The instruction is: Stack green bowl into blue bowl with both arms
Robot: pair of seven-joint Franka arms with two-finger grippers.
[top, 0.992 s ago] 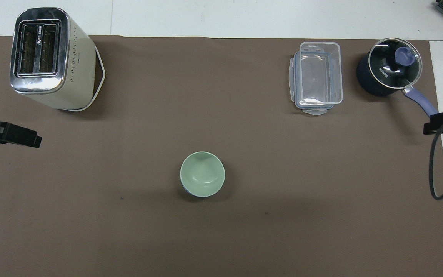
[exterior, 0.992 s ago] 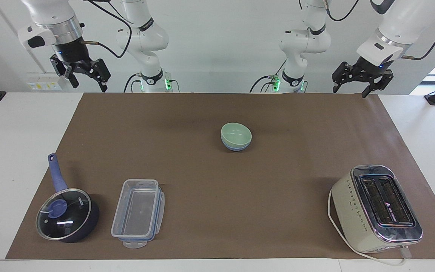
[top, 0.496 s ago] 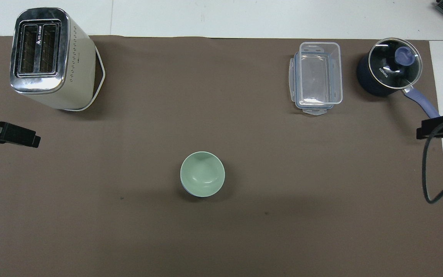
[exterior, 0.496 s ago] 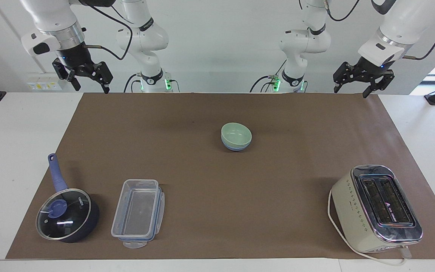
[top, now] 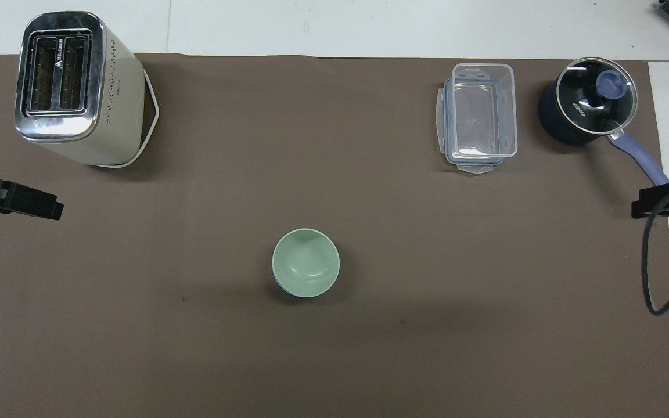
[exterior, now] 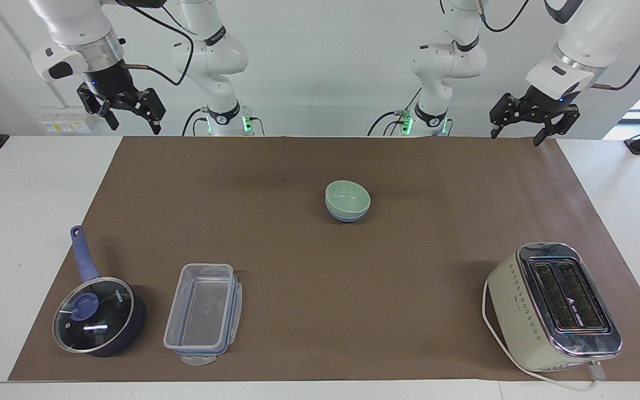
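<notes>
The pale green bowl (exterior: pixel 347 196) sits nested inside the blue bowl (exterior: pixel 346 217) in the middle of the brown mat; from overhead the green bowl (top: pixel 305 262) covers nearly all of the blue one. My left gripper (exterior: pixel 515 136) hangs open and empty, high over the mat's corner at the robots' edge, toward the left arm's end. My right gripper (exterior: pixel 134 126) is also open and empty, raised over the table edge at the right arm's end. Both are well apart from the bowls.
A cream toaster (exterior: pixel 553 305) with its cord stands farther from the robots toward the left arm's end. A clear lidded container (exterior: pixel 203 314) and a dark-blue lidded saucepan (exterior: pixel 98 316) sit toward the right arm's end.
My right gripper has barely moved. My left gripper has shifted only slightly. The stacked bowls have not moved.
</notes>
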